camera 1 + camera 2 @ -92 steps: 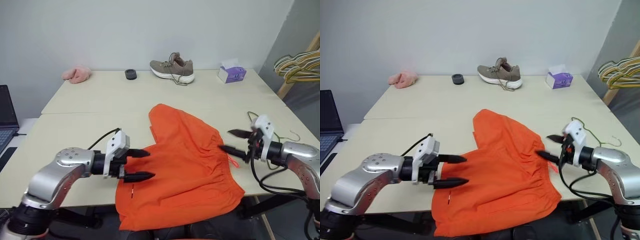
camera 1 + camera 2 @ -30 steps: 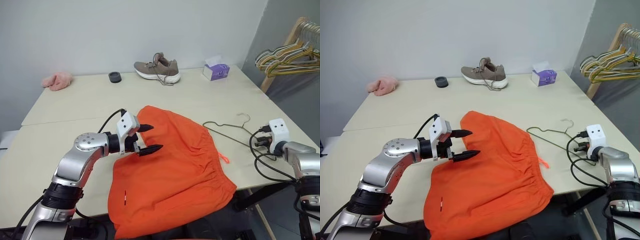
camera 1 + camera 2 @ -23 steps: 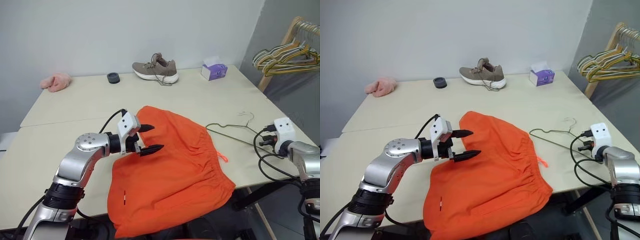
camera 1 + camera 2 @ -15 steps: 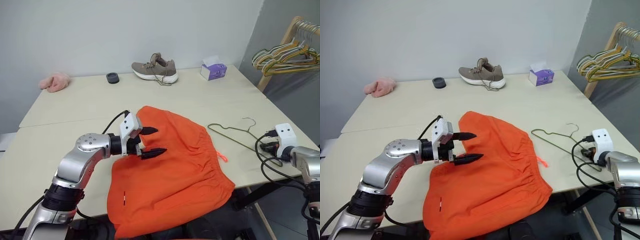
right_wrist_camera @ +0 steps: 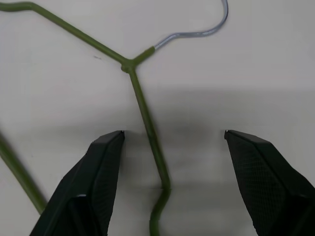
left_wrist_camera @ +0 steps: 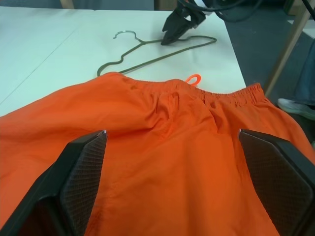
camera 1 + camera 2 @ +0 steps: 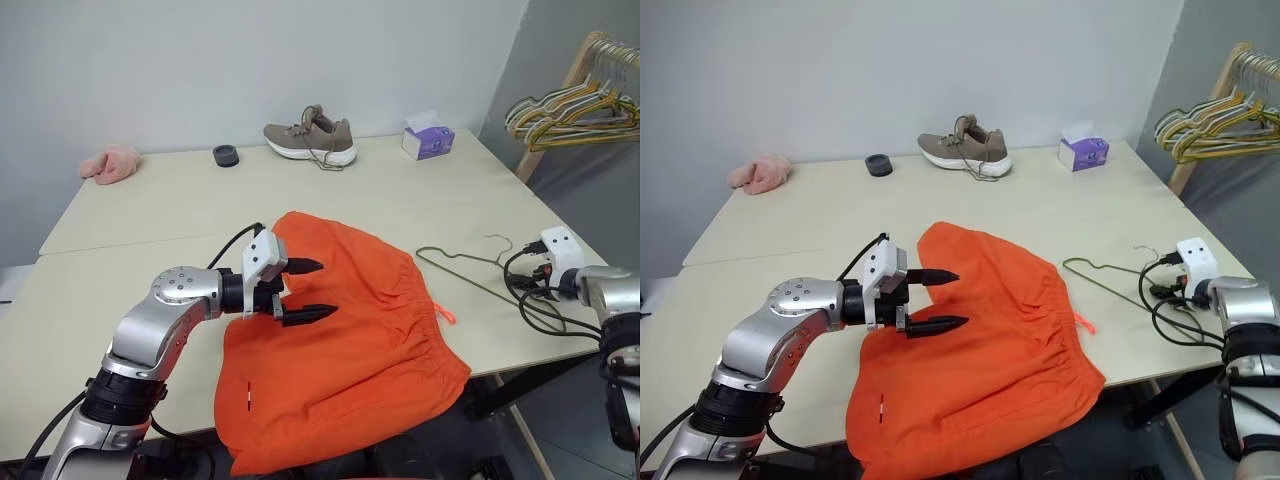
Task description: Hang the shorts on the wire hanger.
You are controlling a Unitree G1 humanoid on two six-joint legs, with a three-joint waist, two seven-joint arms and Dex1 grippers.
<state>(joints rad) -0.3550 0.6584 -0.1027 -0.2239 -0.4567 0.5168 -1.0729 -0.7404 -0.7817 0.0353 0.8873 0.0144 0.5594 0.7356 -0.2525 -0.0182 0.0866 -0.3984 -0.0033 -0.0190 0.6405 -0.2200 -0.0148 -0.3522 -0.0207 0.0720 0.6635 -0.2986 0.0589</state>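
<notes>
The orange shorts [image 7: 350, 350] lie flat on the table, waistband and drawstring loop toward the right, and their near part hangs over the front edge. My left gripper [image 7: 322, 289] hovers open well above their left part, pointing right, with nothing between its fingers. To the right of the waistband, the olive wire hanger [image 5: 140, 101] lies flat on the table. My right gripper [image 5: 173, 132] stands open and tilted down over the hanger, just below the hook's neck. One wire runs between its fingers, untouched. The left wrist view shows the hanger [image 6: 157, 56] beyond the waistband.
Along the table's far edge are a pink fluffy cloth [image 7: 110, 162], a small black round object [image 7: 226, 155], a grey shoe [image 7: 310, 135] and a purple tissue box [image 7: 428, 141]. A wooden rack with several coloured hangers [image 7: 570, 110] stands at the far right. The table's right edge runs close to my right hand.
My right gripper has gone from wide open to less open and tipped down over the hanger near its neck. The left gripper stays open above the shorts. Shorts and hanger have not moved.
</notes>
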